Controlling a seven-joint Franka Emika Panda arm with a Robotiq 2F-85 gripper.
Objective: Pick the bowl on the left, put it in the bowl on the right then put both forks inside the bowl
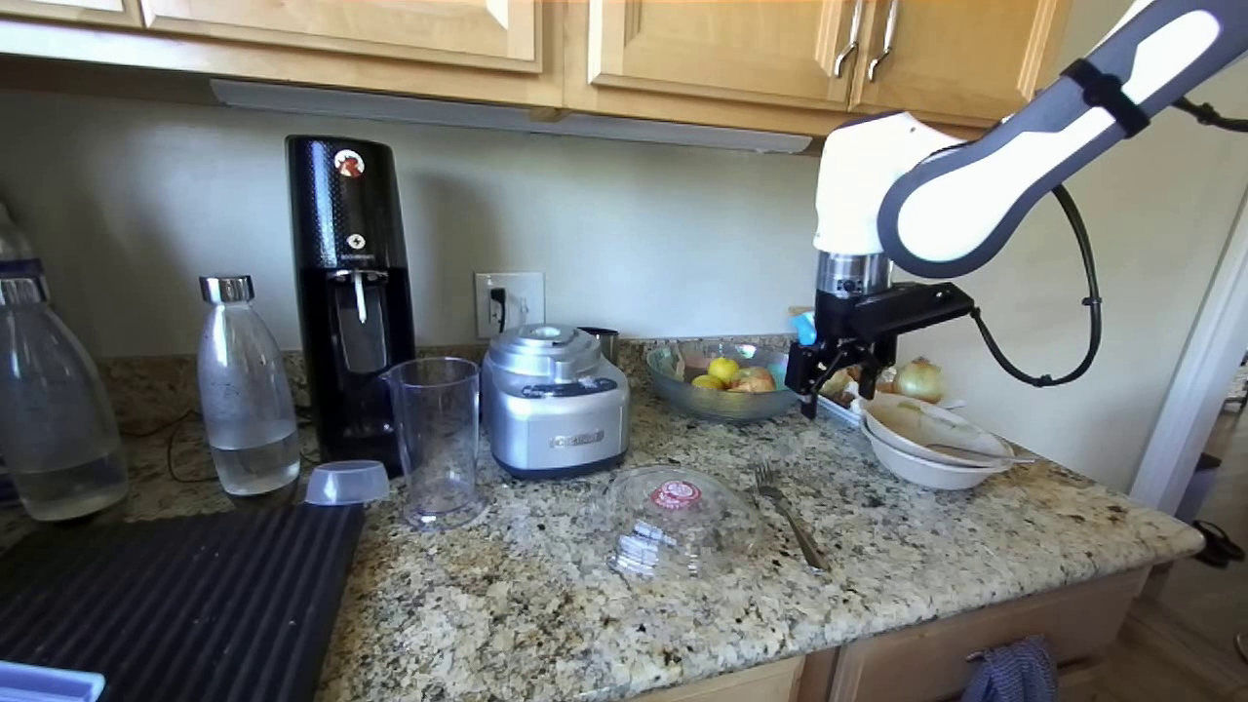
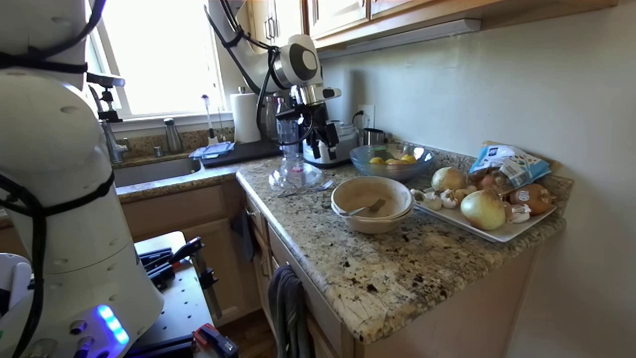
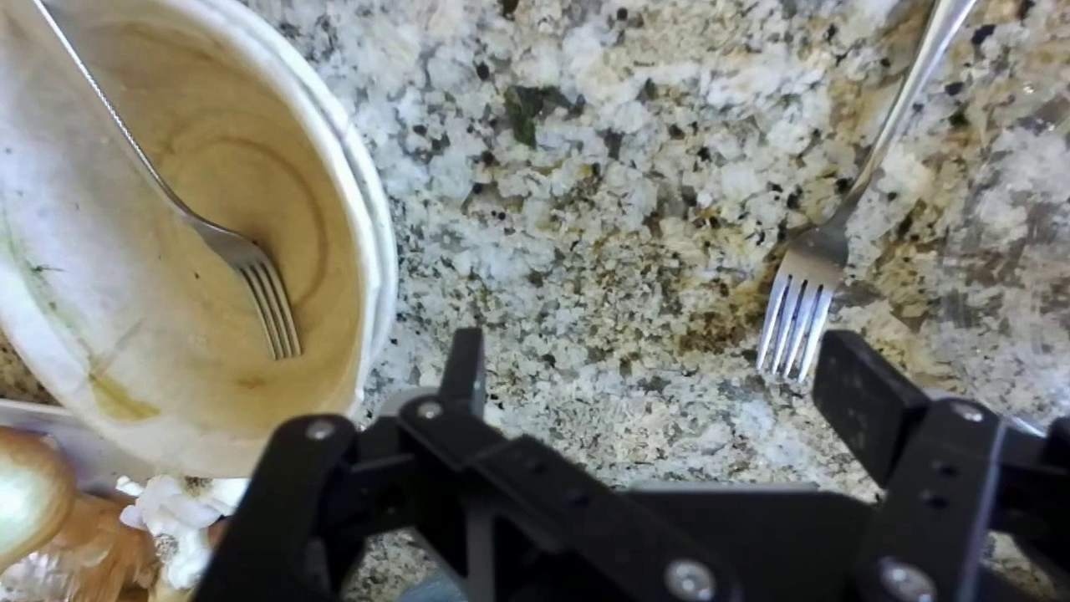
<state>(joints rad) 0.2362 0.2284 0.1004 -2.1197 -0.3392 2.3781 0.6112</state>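
I am looking at a kitchen: wooden cabinets [image 1: 721, 54] are hanging above a stone counter [image 2: 392, 268], onions [image 2: 481, 210] are lying on a tray [image 2: 499, 234], a faucet [image 2: 115, 150] is rising beside a sink [image 2: 154, 175].

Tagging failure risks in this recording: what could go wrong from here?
The loose fork lies flat on the countertop, so the open gripper might fumble it. The clear dome beside that fork could get bumped. The other fork pokes past the rim of the nested bowls and could be knocked out.

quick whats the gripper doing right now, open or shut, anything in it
Gripper: open, fingers well apart, holding nothing.
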